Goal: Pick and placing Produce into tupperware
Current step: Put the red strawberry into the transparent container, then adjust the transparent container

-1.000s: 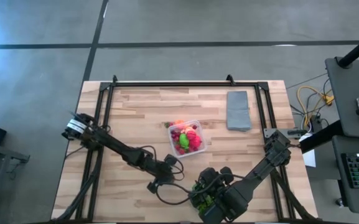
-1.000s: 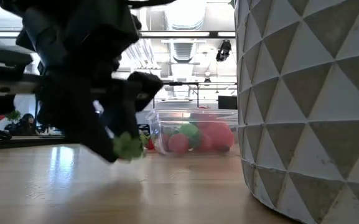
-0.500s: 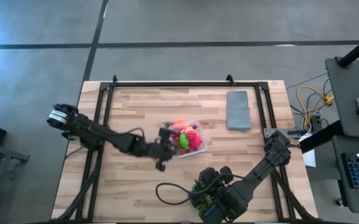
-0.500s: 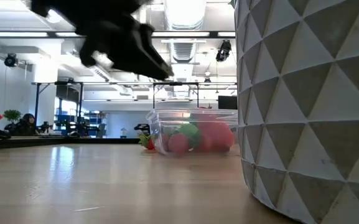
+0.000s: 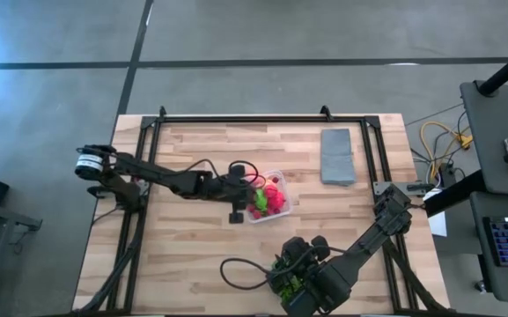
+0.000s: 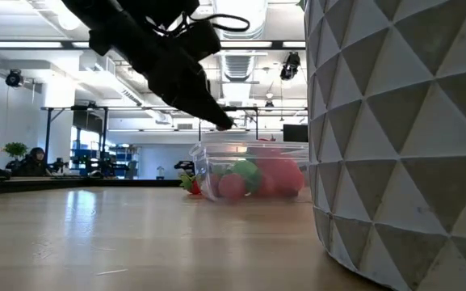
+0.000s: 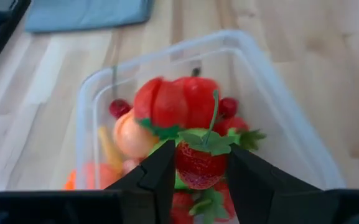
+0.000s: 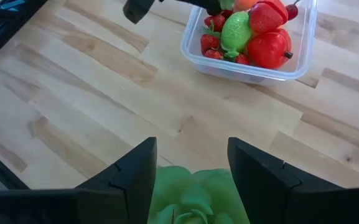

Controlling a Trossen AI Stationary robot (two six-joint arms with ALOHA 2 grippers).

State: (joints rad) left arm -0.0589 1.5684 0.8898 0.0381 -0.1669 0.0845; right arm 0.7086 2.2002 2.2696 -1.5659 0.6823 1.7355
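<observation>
The clear tupperware (image 5: 277, 204) stands mid-table and holds red, pink, orange and lime-green produce (image 7: 173, 106). My left gripper (image 5: 250, 188) hangs over its left rim, shut on a red strawberry (image 7: 198, 171) with a green leaf cap. In the low view this gripper (image 6: 219, 121) is just above the tupperware (image 6: 253, 171). At the table's near edge my right gripper (image 5: 289, 280) is raised, part open and empty, over a green leafy plant (image 8: 191, 190). A small red piece (image 6: 191, 184) lies on the table beside the tupperware's left wall. My left gripper pinches the strawberry's two sides (image 7: 184, 173) between its two fingers (image 7: 160, 171). The fingers slant down, coming from the table's left. The strawberry is clear of the table, above the produce in the tupperware, its leaf cap turned away from the wrist. My right gripper has nothing between its two fingers (image 8: 135, 174); the green leafy plant is below them. The fingers slant down toward the table's far side. The plant stands in its pot on the table; its lower part is cut off by the frame.
A flat grey slab (image 5: 337, 157) lies at the far right. A tall white faceted object (image 6: 394, 137) stands close to the low camera on the right. A black cable (image 5: 240, 269) loops on the wood near the right arm. Bare wood (image 5: 192, 238) spreads left of the tupperware.
My left gripper has risen from low over the table's near middle and swung toward the far edge and the tupperware, carrying the strawberry; its wrist has rolled. It now hangs over the tupperware's left rim. My right gripper has kept still.
</observation>
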